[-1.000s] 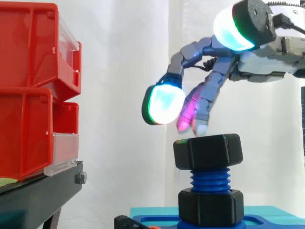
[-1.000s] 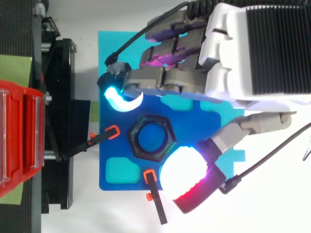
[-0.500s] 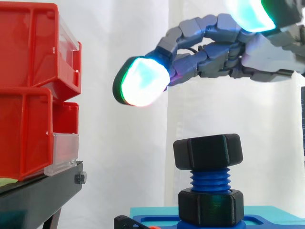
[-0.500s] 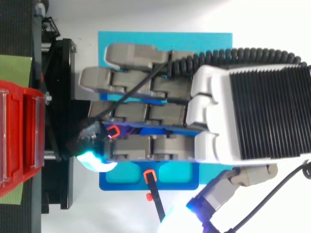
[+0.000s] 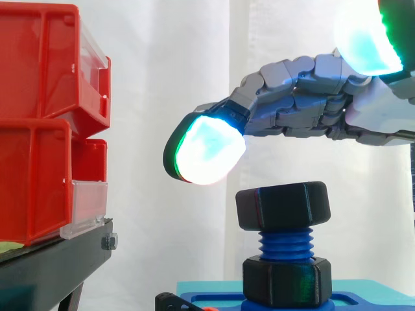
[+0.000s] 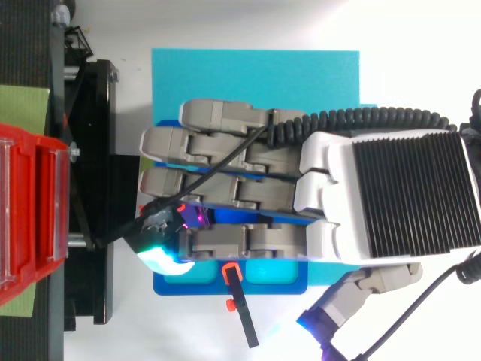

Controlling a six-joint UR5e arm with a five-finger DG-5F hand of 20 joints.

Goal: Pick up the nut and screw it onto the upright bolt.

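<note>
A black hex nut (image 5: pixel 283 205) sits on top of the upright blue bolt (image 5: pixel 285 245), whose threads show beneath it. A second black hex piece (image 5: pixel 286 281) rings the bolt's foot on the blue fixture plate (image 5: pixel 363 299). My hand (image 5: pixel 305 110) hovers just above the nut with its fingers stretched out nearly straight, open and apart from the nut. One glowing fingertip (image 5: pixel 206 150) hangs to the upper left of the nut. In the top view the hand (image 6: pixel 248 188) lies flat over the plate (image 6: pixel 225 284) and hides the nut and bolt.
Stacked red bins (image 5: pixel 45 123) stand at the left on a black stand (image 5: pixel 58 265). A teal mat (image 6: pixel 255 75) lies under the plate. Two black clamp arms with orange tips (image 6: pixel 239 304) reach in at the plate's left and lower edges.
A second ago the fingers were curled down above the nut. They have straightened and lifted; since half a second ago the hand has sunk slightly and drawn back to the right.
</note>
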